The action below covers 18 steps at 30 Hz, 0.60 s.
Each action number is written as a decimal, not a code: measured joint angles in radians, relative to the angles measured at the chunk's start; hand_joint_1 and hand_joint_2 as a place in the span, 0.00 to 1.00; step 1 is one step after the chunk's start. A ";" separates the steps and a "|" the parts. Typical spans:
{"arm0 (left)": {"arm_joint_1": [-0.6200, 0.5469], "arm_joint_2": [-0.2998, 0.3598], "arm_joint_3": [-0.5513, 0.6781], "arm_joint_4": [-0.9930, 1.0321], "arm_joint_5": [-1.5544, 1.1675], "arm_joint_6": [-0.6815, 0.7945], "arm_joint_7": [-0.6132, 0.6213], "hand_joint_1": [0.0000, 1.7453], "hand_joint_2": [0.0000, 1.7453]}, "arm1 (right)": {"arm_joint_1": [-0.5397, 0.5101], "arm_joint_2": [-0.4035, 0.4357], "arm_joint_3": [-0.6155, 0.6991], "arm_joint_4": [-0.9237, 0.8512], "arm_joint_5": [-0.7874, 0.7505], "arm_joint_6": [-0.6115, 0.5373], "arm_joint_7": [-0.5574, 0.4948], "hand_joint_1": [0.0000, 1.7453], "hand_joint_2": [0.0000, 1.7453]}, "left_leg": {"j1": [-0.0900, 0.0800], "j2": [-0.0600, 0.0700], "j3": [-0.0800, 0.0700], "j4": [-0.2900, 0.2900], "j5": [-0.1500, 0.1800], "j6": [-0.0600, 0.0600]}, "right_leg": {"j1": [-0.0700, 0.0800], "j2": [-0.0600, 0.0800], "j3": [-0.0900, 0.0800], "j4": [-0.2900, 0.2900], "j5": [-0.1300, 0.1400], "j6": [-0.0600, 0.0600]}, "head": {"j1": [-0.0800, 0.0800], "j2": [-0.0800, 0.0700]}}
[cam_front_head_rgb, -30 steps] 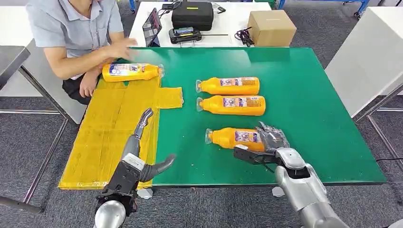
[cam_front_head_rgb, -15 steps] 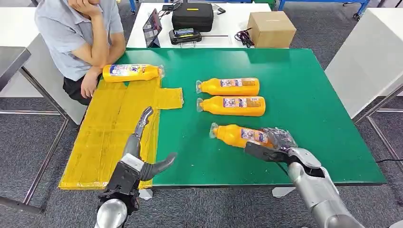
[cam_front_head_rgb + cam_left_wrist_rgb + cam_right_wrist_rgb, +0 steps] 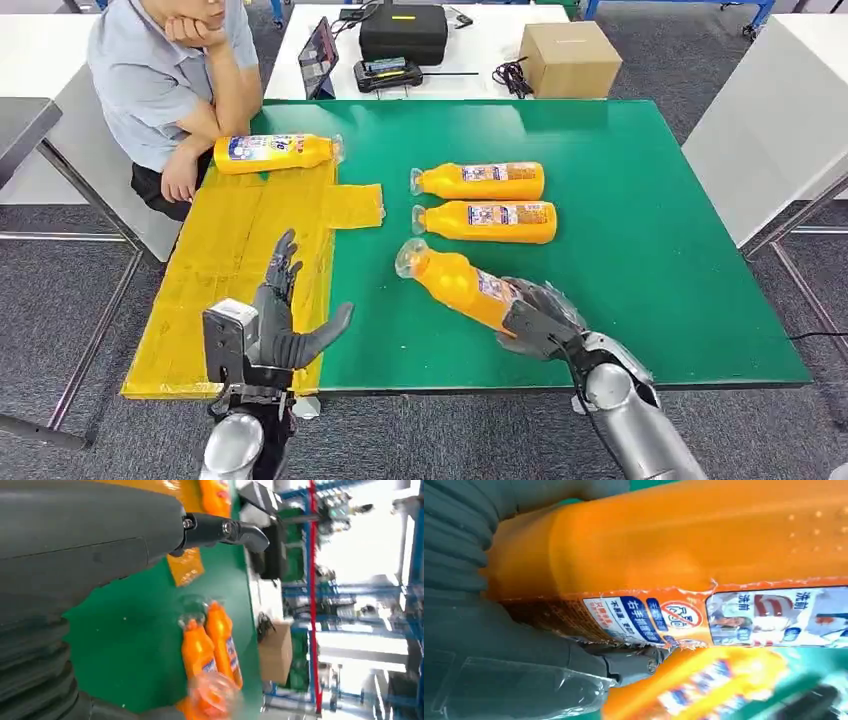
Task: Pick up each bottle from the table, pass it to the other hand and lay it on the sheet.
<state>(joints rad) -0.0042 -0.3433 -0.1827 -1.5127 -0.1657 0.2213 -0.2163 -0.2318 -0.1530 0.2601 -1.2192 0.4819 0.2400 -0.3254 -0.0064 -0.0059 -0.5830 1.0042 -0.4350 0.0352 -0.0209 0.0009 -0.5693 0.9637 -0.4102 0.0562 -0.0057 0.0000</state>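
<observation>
A seated person (image 3: pixel 160 80) occupies the upper left. At upper centre, a white table (image 3: pixel 490 75) carries a black case (image 3: pixel 404 30), tablet (image 3: pixel 320 55) and cardboard box (image 3: pixel 570 58).

Two silver metal arms end in dark grey many-fingered hands, left hand (image 3: pixel 281 325) and right hand (image 3: pixel 540 318), with ribbed grey covers and thick thumbs.

Bottle (image 3: pixel 275 153) on sheet (image 3: pixel 225 270) — left of table (image 3: pixel 640 230)

A lab: green test table (image 3: pixel 640 200), equipment case (image 3: pixel 404 32) (black), blue racking (image 3: pixel 350 580).
</observation>
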 measured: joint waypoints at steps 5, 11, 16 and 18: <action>-0.027 0.000 0.003 0.111 0.182 -0.138 0.030 0.00 1.00 | -0.077 0.039 0.028 0.006 -0.056 0.011 -0.036 1.00 1.00 | -0.001 -0.002 -0.003 0.000 0.000 0.001 | -0.001 0.000 -0.003 0.000 0.001 0.001 | 0.000 0.000; -0.081 0.000 0.007 0.283 0.335 -0.323 -0.033 0.00 1.00 | -0.210 0.088 0.090 0.062 -0.130 0.044 -0.074 1.00 1.00 | -0.001 -0.001 -0.004 0.000 0.001 0.001 | -0.001 0.000 -0.004 0.000 0.001 0.002 | 0.000 0.000; -0.137 0.000 0.008 0.379 0.382 -0.383 -0.100 0.00 1.00 | -0.276 0.124 0.149 0.103 -0.184 0.079 -0.083 1.00 1.00 | 0.000 -0.002 -0.005 0.000 0.001 0.001 | -0.001 0.000 -0.005 0.000 0.001 0.002 | 0.000 0.000; -0.154 0.000 0.008 0.402 0.391 -0.390 -0.109 0.00 1.00 | -0.289 0.135 0.166 0.114 -0.194 0.084 -0.084 1.00 1.00 | 0.000 -0.002 -0.005 0.000 0.001 0.001 | -0.001 0.000 -0.005 0.000 0.001 0.002 | 0.000 0.000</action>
<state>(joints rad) -0.1584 -0.3433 -0.1747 -1.1108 0.2255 -0.1682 -0.3254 -0.5211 -0.0183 0.4258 -1.1051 0.2876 0.3239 -0.4093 -0.0068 -0.0078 -0.5878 1.0045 -0.4341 0.0359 -0.0215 0.0006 -0.5740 0.9641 -0.4088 0.0578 -0.0057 0.0000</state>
